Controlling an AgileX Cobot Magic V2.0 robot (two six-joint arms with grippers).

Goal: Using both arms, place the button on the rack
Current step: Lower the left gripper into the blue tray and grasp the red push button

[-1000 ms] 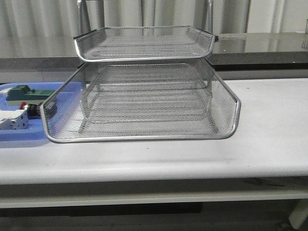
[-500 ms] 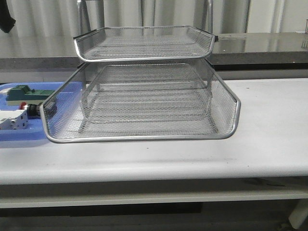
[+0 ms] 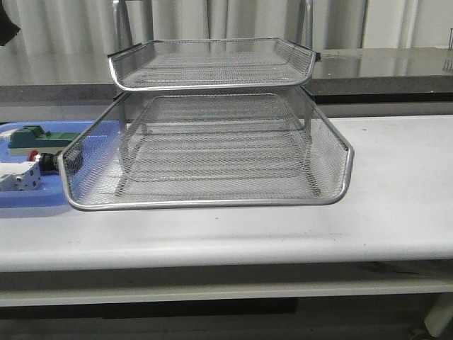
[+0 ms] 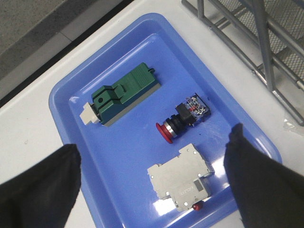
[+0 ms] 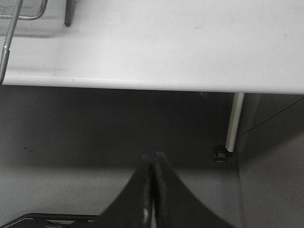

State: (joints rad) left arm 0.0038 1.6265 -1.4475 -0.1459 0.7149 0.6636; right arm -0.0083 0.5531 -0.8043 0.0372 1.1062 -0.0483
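The button [image 4: 183, 118] lies on its side in the blue tray [image 4: 118, 156], red head pointing away from the rack [image 4: 247, 42]. My left gripper [image 4: 152, 185] hovers open above the tray, its fingers [image 4: 38, 190] wide apart, with the button well below the fingertips. In the front view the button [image 3: 44, 161] peeks out beside the silver mesh rack [image 3: 212, 152], and a dark bit of my left arm [image 3: 7, 28] shows at the top left corner. My right gripper [image 5: 153, 159] is shut and empty, higher than the table's front edge [image 5: 142, 85].
A green block [image 4: 126, 95] and a grey-white block [image 4: 183, 178] share the blue tray [image 3: 28, 202] with the button; the white block sits well below my left fingers. A table leg [image 5: 233, 121] stands in view of my right gripper. A corner of the rack [image 5: 9, 28] shows there too.
A dark part of my left arm has come into the front view's top left corner and shifted slightly left. The rack and tray contents have not moved.
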